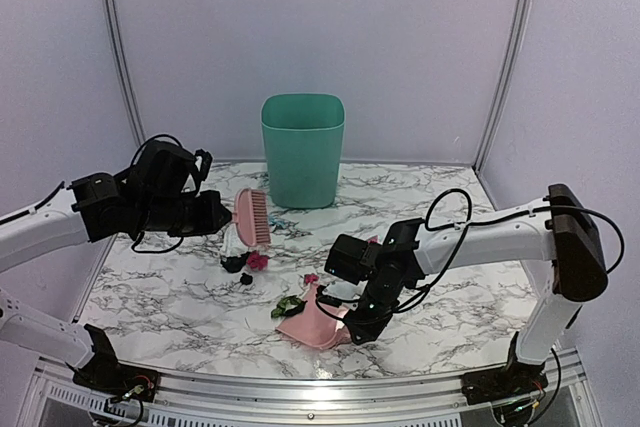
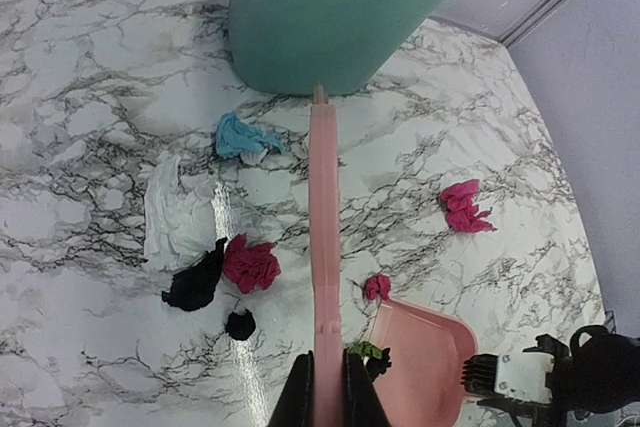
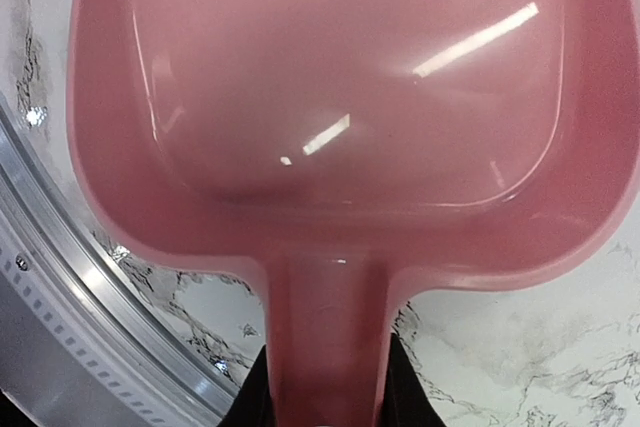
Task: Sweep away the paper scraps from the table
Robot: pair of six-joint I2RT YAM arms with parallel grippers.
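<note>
Dustpan (image 3: pixel 330 97) far rim apparently off-frame

Bright even overhead light, soft shadows, glare streaks on dustpan (image 3: pixel 340 97) and table (image 2: pixel 90 97), sharp focus

Green bin (image 1: pixel 303 150) at table's (image 1: pixel 395 190) back; bare marble to its right.

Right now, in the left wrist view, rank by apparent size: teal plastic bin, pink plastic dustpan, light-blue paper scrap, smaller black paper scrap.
teal bin
pink dustpan
light-blue scrap
smaller black scrap
Bin and dustpan are cropped.
</note>
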